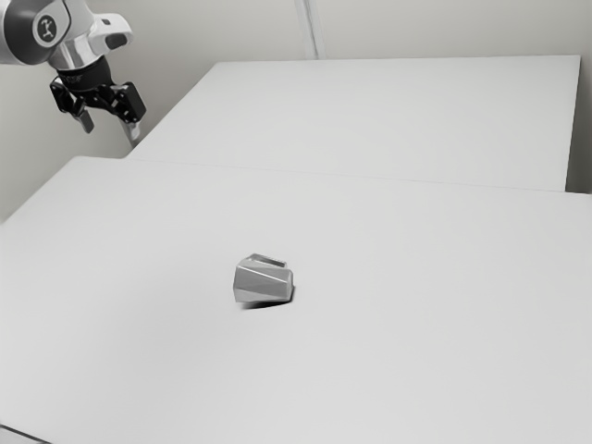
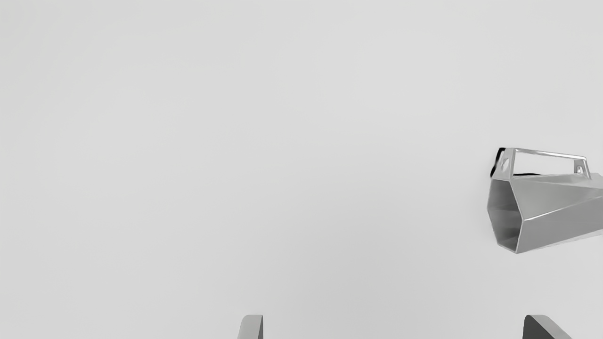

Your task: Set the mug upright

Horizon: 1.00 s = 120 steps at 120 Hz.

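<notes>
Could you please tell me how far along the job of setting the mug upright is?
Nothing looks done yet: the mug lies on its side on the table, its mouth facing sideways. Nothing is in hand, as the gripper is open and apart from it. Grasping, uprighting and releasing the mug appear left.

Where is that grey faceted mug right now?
In the exterior view, the grey faceted mug lies on its side near the middle of the white table, to the exterior view's right of the open black two-finger gripper.

Mug (image 1: 264, 282) — grey, faceted — lying on its side — on tabletop (image 1: 388, 370)
</notes>
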Tool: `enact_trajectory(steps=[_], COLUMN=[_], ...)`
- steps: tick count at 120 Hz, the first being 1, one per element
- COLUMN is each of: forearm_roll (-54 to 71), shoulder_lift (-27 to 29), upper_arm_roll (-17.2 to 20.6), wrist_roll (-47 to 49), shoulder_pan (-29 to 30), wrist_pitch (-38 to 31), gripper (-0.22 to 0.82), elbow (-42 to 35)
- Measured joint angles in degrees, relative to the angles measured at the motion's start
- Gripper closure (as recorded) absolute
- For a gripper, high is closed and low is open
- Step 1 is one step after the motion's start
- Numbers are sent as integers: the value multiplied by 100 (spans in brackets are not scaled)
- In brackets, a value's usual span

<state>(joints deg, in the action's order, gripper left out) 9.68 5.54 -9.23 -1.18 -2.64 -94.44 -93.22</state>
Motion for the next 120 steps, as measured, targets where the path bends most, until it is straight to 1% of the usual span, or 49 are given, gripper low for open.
enact_trajectory(steps=[28,44,52,80,93,98,110,120], forearm_roll=[-19,-217,-641,-2896,-3683,-3947,-4528,-4957], shoulder_lift=[-7,-61,-117,-511,-910,-1066,-1487,-1760], upper_arm_roll=[0,-24,-48,-68,-67,-69,-56,-38], wrist_roll=[-7,-8,-7,-8,-51,-81,-181,-277], shoulder_pan=[3,108,265,1157,1484,1487,1197,1105], wrist_pitch=[-101,-269,-317,-405,-426,-435,-508,-579], gripper=[0,0,0,0,0,0,0,0], elbow=[-123,-393,-690,-1465,-1598,-1692,-1826,-1928])
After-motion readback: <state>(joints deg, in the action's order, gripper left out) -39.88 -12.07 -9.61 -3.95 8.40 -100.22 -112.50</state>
